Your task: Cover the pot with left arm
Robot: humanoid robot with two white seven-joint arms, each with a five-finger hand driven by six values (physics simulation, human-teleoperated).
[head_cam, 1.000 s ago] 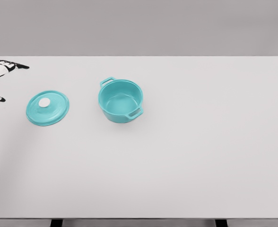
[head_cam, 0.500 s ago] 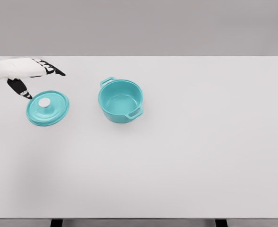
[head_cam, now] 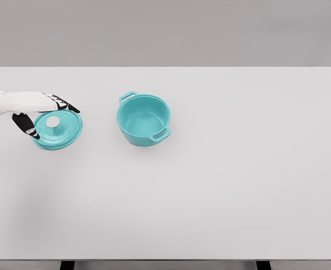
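A teal lid [head_cam: 58,130] with a white knob [head_cam: 53,121] lies flat on the white table [head_cam: 222,185], left of the middle. To its right a teal pot [head_cam: 144,119] with two side handles stands upright and uncovered. My left hand [head_cam: 48,117] comes in from the left edge and hovers over the lid's upper left rim. Its fingers [head_cam: 65,105] are spread over the far side of the lid, and the thumb [head_cam: 26,125] points down at the near left. Nothing is held between them. The right arm is out of view.
Only the lid and the pot stand on the table. A grey wall runs behind its far edge.
My left hand has come in from the left edge, moved right and then down toward the lid. The lid and the pot have stayed in place.
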